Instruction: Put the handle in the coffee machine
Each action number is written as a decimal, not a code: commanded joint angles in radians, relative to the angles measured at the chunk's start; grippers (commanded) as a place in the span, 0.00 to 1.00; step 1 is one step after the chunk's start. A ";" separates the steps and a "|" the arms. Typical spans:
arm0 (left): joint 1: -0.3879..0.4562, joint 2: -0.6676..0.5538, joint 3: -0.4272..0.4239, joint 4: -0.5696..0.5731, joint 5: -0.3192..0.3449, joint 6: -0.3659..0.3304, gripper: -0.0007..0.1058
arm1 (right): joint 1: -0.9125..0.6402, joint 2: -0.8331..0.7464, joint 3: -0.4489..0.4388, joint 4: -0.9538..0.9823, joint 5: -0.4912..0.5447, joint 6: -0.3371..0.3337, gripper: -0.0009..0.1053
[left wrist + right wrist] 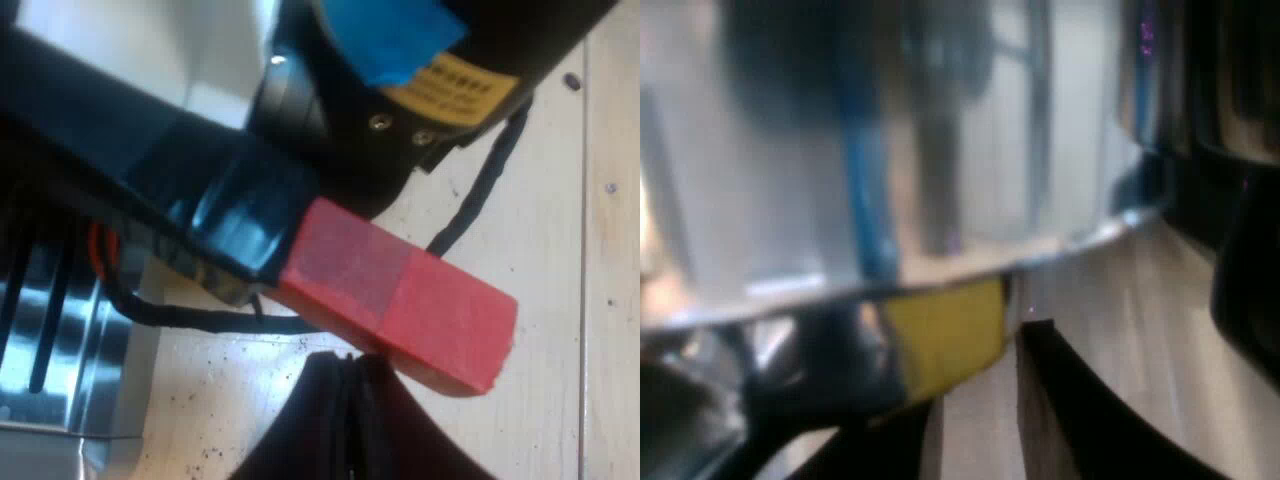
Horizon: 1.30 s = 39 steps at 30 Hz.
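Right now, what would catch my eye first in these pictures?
The handle's bright red end stands out most, jutting over the pale wooden table with my left gripper just beneath it. Next comes the shiny curved metal looming close in the right wrist view, with a yellow patch under its rim.

The handle (230, 210) is black with a red end (400, 300); the table (540, 200) is pale wood, speckled dark; the tray (70, 340) is silver.
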 commanded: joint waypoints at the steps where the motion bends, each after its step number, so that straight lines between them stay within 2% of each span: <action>1: -0.023 -0.019 0.006 0.081 0.098 -0.009 0.01 | 0.010 -0.211 -0.019 -0.043 -0.063 -0.013 0.23; 4: -0.023 -0.021 0.006 0.081 0.098 -0.013 0.01 | 0.020 -0.225 -0.019 -0.022 -0.026 -0.013 0.23; 9: -0.023 -0.021 0.006 0.081 0.108 -0.013 0.01 | 0.042 -0.264 -0.019 0.153 0.045 -0.001 0.20; 12: -0.023 -0.021 0.010 0.081 0.132 -0.013 0.01 | 0.047 -0.296 -0.004 0.269 0.039 0.085 0.14; 14: -0.023 -0.021 0.020 0.079 0.139 -0.013 0.01 | 0.047 -0.343 0.046 0.381 0.008 0.178 0.06; 16: -0.023 -0.021 0.034 0.079 0.139 -0.013 0.01 | 0.047 -0.383 0.094 0.468 -0.027 0.232 0.02; 20: -0.023 -0.025 0.085 0.061 0.139 -0.011 0.01 | 0.053 -0.481 0.192 0.614 -0.079 0.313 0.01; 24: -0.023 -0.042 0.108 0.026 0.147 -0.011 0.01 | 0.065 -0.566 0.278 0.703 -0.088 0.317 0.01; 29: -0.023 -0.068 0.108 -0.046 0.162 -0.058 0.01 | 0.097 -0.707 0.372 0.851 -0.095 0.337 0.01; 33: -0.023 -0.069 0.108 -0.073 0.162 -0.062 0.01 | 0.131 -0.804 0.403 0.995 -0.098 0.366 0.01; 39: -0.027 -0.069 0.108 -0.095 0.192 -0.062 0.01 | 0.199 -0.953 0.407 1.247 -0.121 0.460 0.01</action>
